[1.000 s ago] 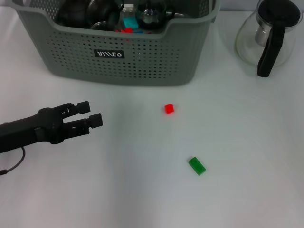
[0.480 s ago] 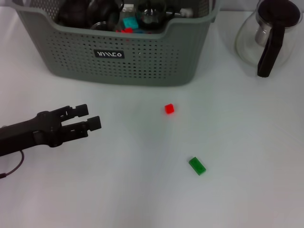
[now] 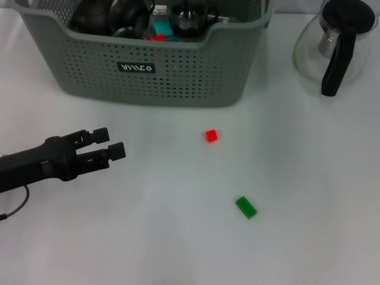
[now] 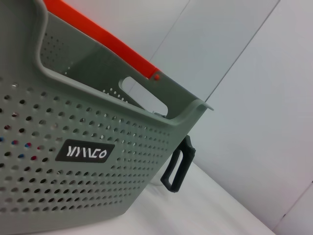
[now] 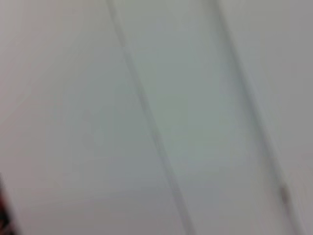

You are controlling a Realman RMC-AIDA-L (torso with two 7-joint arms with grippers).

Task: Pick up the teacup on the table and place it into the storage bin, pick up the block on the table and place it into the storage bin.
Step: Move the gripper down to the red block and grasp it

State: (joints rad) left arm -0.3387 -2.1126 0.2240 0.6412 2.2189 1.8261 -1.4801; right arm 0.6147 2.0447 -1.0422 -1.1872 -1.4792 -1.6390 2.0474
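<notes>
The grey-green storage bin (image 3: 190,77) stands at the back of the white table, and its perforated wall and label fill the left wrist view (image 4: 73,127). Inside it lie dark rounded vessels (image 3: 98,15) and small coloured pieces. No teacup shows on the table. A small red block (image 3: 211,136) lies in front of the bin, and a green block (image 3: 246,207) lies nearer to me. My left gripper (image 3: 111,142) hovers low at the left, open and empty, well left of the red block. The right gripper is out of view.
A glass teapot with a black handle (image 3: 335,47) stands at the back right, and its handle (image 4: 178,164) shows past the bin's corner in the left wrist view. The right wrist view shows only pale blurred surfaces.
My left gripper has stayed in place, still open. The blocks and the bin have not moved.
</notes>
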